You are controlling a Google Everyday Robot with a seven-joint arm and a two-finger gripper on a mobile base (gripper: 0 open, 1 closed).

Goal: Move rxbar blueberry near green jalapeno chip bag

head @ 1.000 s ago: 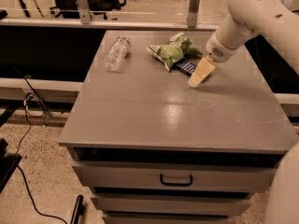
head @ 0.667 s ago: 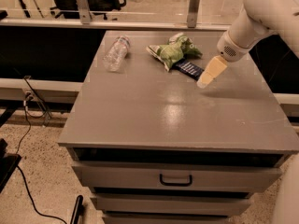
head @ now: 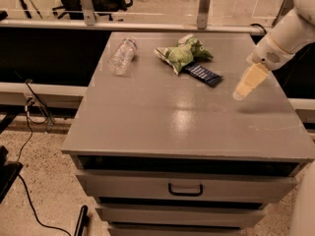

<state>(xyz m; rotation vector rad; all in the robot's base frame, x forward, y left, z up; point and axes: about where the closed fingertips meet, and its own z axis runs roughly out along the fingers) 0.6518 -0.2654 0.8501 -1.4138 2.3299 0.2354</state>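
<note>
The rxbar blueberry (head: 203,74), a flat dark navy bar with white lettering, lies on the grey tabletop (head: 162,117) and touches the lower right edge of the green jalapeno chip bag (head: 182,53). The chip bag is a wrinkly light-green and white bag at the table's back middle. My gripper (head: 242,90) hangs above the table's right side, to the right of the bar and apart from it, with nothing in it. Its cream fingers (head: 248,80) point down and to the left.
A clear plastic bottle (head: 122,56) lies on its side at the table's back left. The table is a drawer cabinet with a handle (head: 185,189) at the front. A rail with posts (head: 204,6) runs behind the table. Cables lie on the floor at left.
My gripper has drawn back to the right, away from the bar and the chip bag. The bar, once partly hidden by the fingers, now lies fully in view beside the bag.
</note>
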